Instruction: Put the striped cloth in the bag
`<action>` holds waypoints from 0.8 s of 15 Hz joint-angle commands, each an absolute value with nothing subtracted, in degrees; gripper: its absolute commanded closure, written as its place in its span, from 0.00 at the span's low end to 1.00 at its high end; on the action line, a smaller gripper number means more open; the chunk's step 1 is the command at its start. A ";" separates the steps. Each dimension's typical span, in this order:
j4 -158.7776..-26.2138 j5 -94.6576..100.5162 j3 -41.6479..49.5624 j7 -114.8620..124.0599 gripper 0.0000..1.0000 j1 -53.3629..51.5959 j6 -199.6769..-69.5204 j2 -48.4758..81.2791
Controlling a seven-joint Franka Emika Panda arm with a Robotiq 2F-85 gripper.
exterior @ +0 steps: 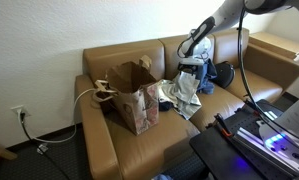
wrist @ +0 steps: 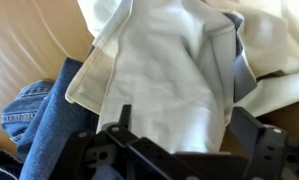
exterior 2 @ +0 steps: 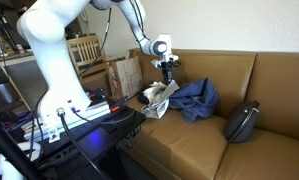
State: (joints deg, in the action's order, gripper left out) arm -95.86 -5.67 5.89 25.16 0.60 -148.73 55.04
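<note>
Striped cloth (wrist: 179, 70), pale and crumpled, lies on denim heap (exterior 2: 196, 98) at mid-seat of sofa (exterior: 139, 140). Claw (exterior: 194, 62) just above it, jaws spread wide, gripping nothing. Paper bag (exterior: 132, 95) stands upright near seat's end edge, by armrest.

The sofa (exterior: 149, 143) is showing smooth, tan, leather-like upholstery with a soft sheen, and the bag (exterior: 129, 97) on its seat is looking like matt, creased brown paper. Also on the sofa, the pale cloth (wrist: 179, 90) is showing a smooth woven face beside rougher blue denim (wrist: 29, 108).
</note>
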 commanded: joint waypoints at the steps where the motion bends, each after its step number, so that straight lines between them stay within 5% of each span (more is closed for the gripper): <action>1: -88.54 -7.42 7.91 26.81 0.00 -0.56 -155.47 62.42; 5: -86.56 -5.74 14.36 29.18 0.00 -6.57 -164.94 66.67; 8: -86.33 -6.22 14.99 28.43 0.00 -7.88 -158.97 66.47; 9: -86.64 -6.30 14.45 28.04 0.10 -7.88 -157.17 65.94; 10: -86.62 -6.36 13.43 27.22 0.05 -7.25 -154.48 65.36; 11: -86.07 -6.22 13.42 27.41 0.30 -7.17 -152.34 65.49; 12: -85.85 -6.17 13.81 28.36 0.30 -7.41 -150.78 65.57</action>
